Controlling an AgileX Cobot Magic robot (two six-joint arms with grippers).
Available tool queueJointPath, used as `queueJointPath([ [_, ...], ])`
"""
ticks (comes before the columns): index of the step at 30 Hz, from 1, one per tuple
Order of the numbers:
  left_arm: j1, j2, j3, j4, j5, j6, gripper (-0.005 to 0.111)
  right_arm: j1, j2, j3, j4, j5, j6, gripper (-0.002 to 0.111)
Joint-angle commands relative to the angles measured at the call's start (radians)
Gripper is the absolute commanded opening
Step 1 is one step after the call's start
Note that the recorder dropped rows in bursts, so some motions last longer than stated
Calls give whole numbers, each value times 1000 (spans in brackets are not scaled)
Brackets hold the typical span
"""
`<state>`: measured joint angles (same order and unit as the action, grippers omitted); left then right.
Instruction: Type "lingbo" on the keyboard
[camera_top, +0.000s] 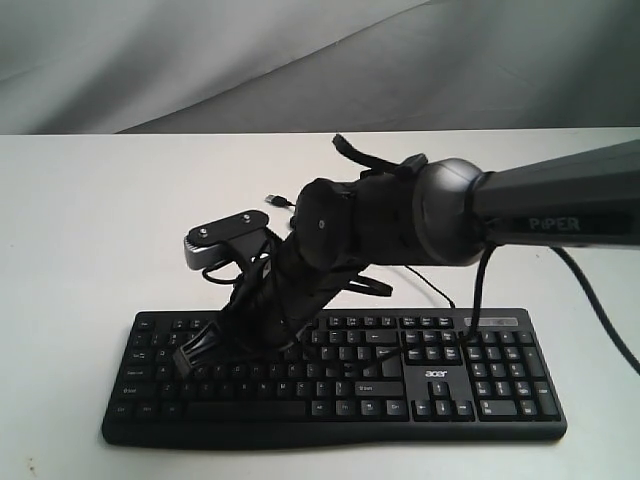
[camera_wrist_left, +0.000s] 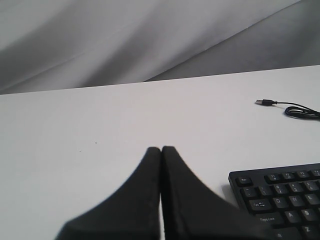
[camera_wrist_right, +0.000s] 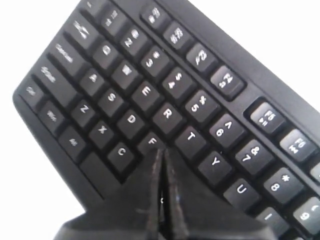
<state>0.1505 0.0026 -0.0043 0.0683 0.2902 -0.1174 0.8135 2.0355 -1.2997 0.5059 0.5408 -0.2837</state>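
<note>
Right tool pressed together, tip on keyboard beside F key: likely "g" step. Next: reach B, one row frontward.

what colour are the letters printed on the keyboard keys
White, on the wide black plastic keyboard; the right wrist view shows them best.

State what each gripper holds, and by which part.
Nothing: the left gripper and right gripper are both shut and empty, the right one over the keyboard.
</note>
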Motion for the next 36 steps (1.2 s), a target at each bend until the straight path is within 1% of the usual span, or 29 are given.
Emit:
queueJointPath([
  [1, 2, -3, 4, -8, -5, -4, 1, 2, -33, -1, -21, 27, 1, 0],
  [9, 2, -3, 4, -8, -5, -4, 1, 4, -44, 65, -25, 4, 30, 0],
  [12, 2, -3, 4, -8, -5, -4, 1, 4, -44, 65, -23, 11, 23, 0],
  [18, 2, -3, 4, -8, -5, -4, 1, 37, -44, 65, -12, -5, 3, 0],
  [36, 2, -3, 4, -8, -5, -4, 1, 35, -40, 65, -31, -23, 35, 0],
])
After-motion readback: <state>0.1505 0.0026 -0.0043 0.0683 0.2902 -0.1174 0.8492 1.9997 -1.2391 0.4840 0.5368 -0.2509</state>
